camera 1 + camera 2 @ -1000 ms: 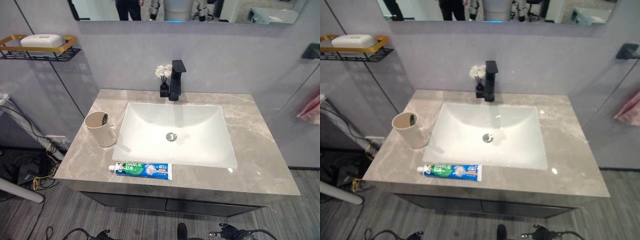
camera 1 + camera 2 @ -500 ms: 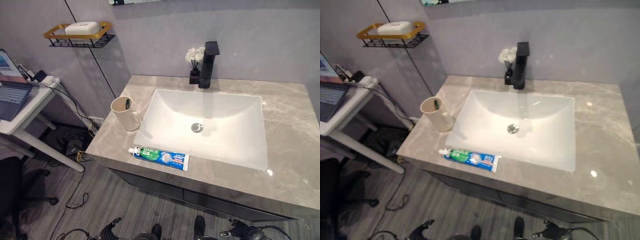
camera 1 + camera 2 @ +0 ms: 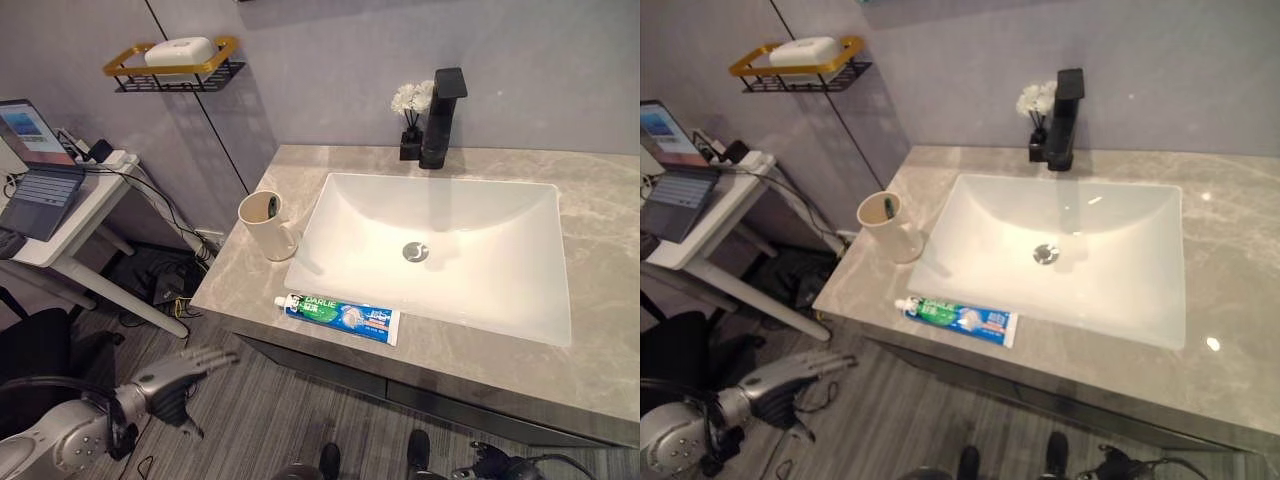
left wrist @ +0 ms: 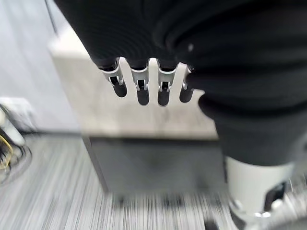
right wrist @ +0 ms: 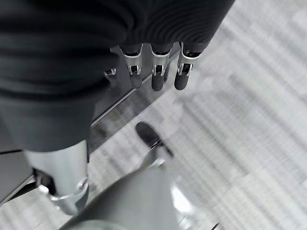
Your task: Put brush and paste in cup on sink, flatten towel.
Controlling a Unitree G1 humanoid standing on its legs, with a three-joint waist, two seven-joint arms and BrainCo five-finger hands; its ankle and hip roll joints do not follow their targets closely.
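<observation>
Left robot hand point(image 3: 175, 378) hangs empty with fingers loosely spread, level with the table top, in front of it; the paste point(image 3: 340, 315) lies flat up ahead of it on the table's front edge, cup point(image 3: 266, 226) beyond that with what looks like the brush in it. Right robot hand point(image 5: 153, 69) is empty, fingers straight, down by the floor. Risk: coming in at this height could clip the edge or nudge the paste off; the cup tips easily.

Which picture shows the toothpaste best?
The left eye view: the toothpaste lies whole on the counter's front edge. The right eye view shows it too. In the left wrist view, mostly the hand, no toothpaste.
</observation>
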